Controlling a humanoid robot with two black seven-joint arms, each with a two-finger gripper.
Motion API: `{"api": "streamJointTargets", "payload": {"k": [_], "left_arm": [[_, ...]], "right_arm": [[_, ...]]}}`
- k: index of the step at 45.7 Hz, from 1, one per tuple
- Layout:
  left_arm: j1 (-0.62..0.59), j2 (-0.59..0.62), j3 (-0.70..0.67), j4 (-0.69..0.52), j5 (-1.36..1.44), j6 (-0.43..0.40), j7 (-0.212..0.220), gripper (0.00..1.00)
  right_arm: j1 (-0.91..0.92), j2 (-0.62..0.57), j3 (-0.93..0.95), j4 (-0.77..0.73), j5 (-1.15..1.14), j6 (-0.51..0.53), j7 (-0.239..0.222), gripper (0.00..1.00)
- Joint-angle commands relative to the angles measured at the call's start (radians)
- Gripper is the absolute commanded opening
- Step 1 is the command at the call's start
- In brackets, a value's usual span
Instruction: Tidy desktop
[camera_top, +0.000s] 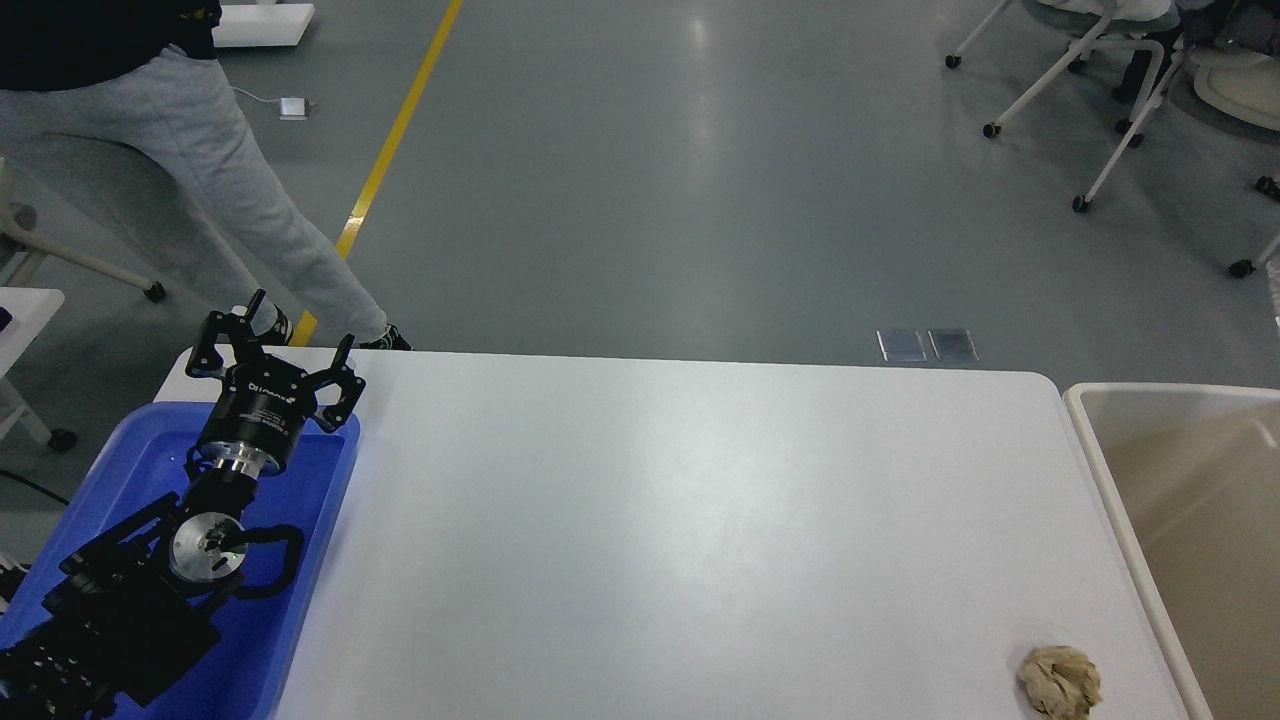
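The white desktop (680, 530) fills the middle of the head view. A crumpled brown paper ball (1059, 681) lies on it near the front right corner. My left gripper (297, 320) is open and empty, held above the far end of the blue tray (300, 600) at the desktop's left. My right gripper and the clear crinkled plastic container it carried are out of view past the right edge.
A beige white-rimmed bin (1100, 480) stands just right of the desktop. A person in grey trousers (200, 170) stands beyond the far left corner. Wheeled chairs (1100, 80) stand on the floor at the far right.
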Motion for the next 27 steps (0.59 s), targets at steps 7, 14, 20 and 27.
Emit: {"api": "streamJointTargets", "payload": {"k": [7, 14, 20, 27], "left_arm": [[0.0, 0.0, 0.0, 0.0, 0.0, 0.0, 0.0, 1.0], [0.0, 0.0, 0.0, 0.0, 0.0, 0.0, 0.0, 1.0], [0.0, 0.0, 0.0, 0.0, 0.0, 0.0, 0.0, 1.0], [0.0, 0.0, 0.0, 0.0, 0.0, 0.0, 0.0, 1.0]], "right_arm": [[-0.136, 0.288, 0.014, -0.405, 0.161, -0.007, 0.025, 0.0], [-0.164, 0.403, 0.014, -0.581, 0.173, -0.007, 0.022, 0.0], [-0.17, 0.51, 0.014, -0.733, 0.173, -0.007, 0.021, 0.0], [-0.187, 0.616, 0.015, -0.87, 0.17, -0.004, 0.022, 0.0]]}}
